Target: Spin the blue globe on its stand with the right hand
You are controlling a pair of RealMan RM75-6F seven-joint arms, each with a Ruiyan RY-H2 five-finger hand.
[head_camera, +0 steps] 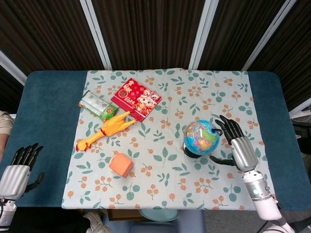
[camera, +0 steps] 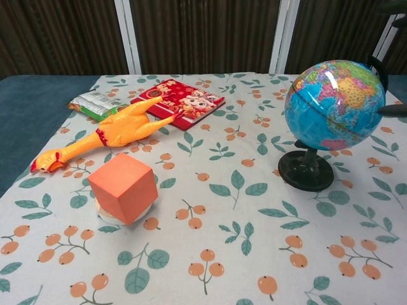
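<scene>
The blue globe [head_camera: 200, 137] stands upright on its black stand [head_camera: 190, 151] on the right part of the floral cloth; the chest view shows the globe [camera: 334, 105] large at the right. My right hand [head_camera: 238, 145] is just to its right, fingers [head_camera: 224, 126] spread and curved toward the sphere, holding nothing. Whether they touch it I cannot tell. Only dark fingertips show at the chest view's right edge. My left hand [head_camera: 17, 167] rests open at the near left corner, off the cloth.
A yellow rubber chicken [head_camera: 104, 130], an orange cube [head_camera: 120, 165] on a white disc, a red booklet [head_camera: 136, 98] and a green snack packet [head_camera: 98, 106] lie on the cloth's left half. Blue table [head_camera: 43, 111] borders the cloth on both sides.
</scene>
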